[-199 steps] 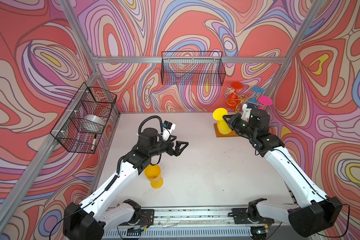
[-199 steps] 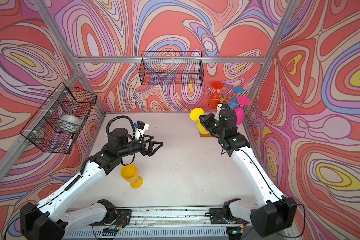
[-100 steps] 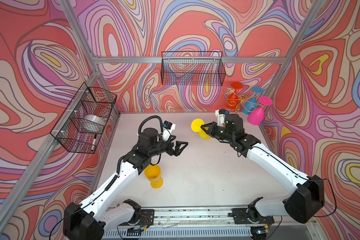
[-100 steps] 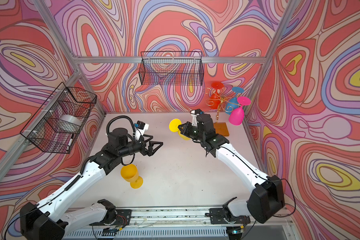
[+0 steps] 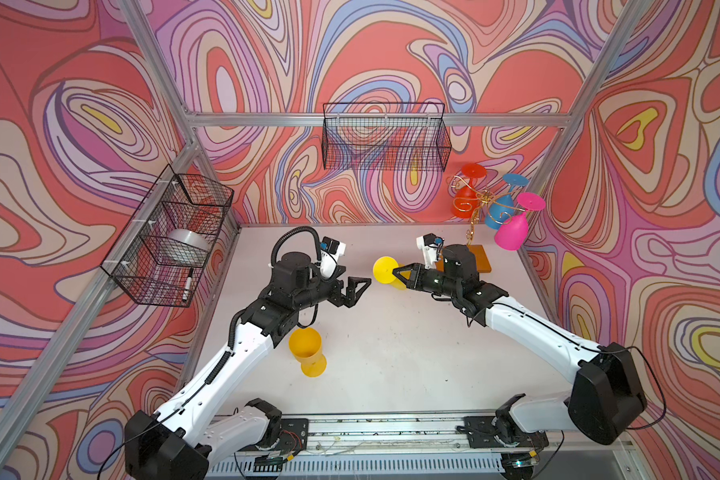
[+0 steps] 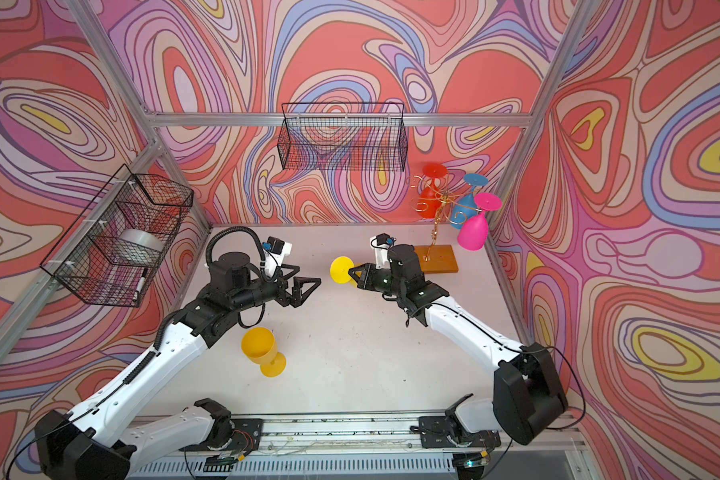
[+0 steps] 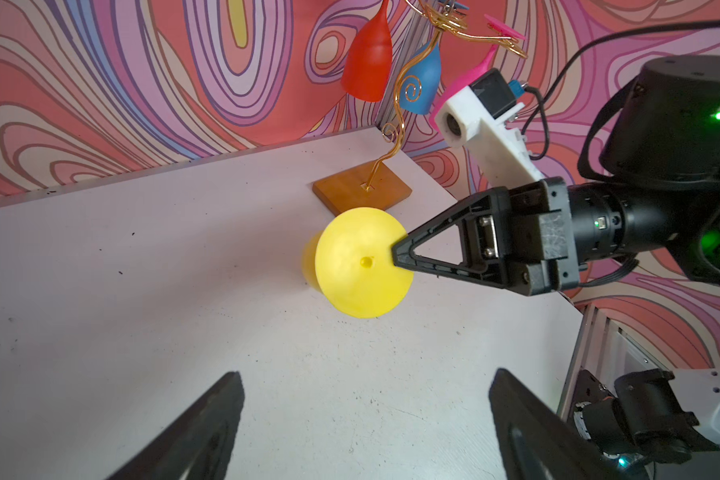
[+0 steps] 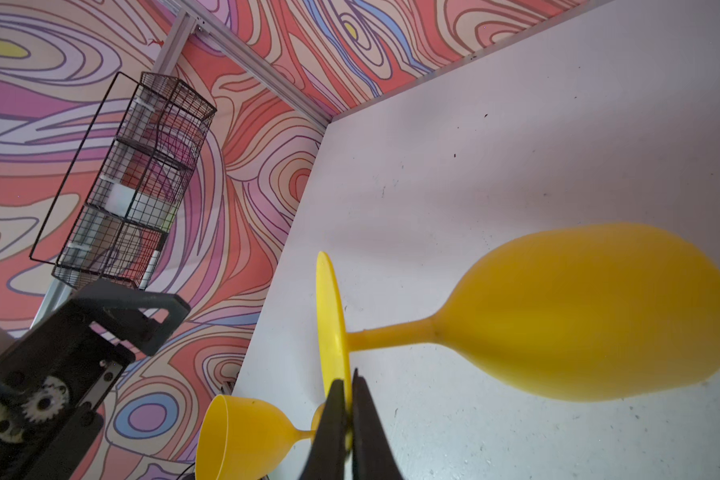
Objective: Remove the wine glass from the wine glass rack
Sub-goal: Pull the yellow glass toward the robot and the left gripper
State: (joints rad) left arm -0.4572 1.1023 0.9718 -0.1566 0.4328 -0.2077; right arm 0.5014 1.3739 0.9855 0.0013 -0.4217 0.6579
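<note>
Here: white table (image 5: 391,353) (swirl-patterned walls (image 5: 391,50)); right pincer (image 5: 393,272) clamps yellow wine glass (image 5: 384,269) foot, left pincer (image 5: 360,293) agape, empty.

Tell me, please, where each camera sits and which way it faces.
Top views: high over the arms' bases, looking down at the table; both arms show, left gripper open, right gripper shut on the yellow glass.
Left wrist: on the left arm, facing the right gripper, glass and rack; own open fingers show.
Right wrist: on the right arm, facing the left gripper and basket; own shut fingers pinch the glass's foot.
Shared: both wrist views show the yellow glass.
</note>
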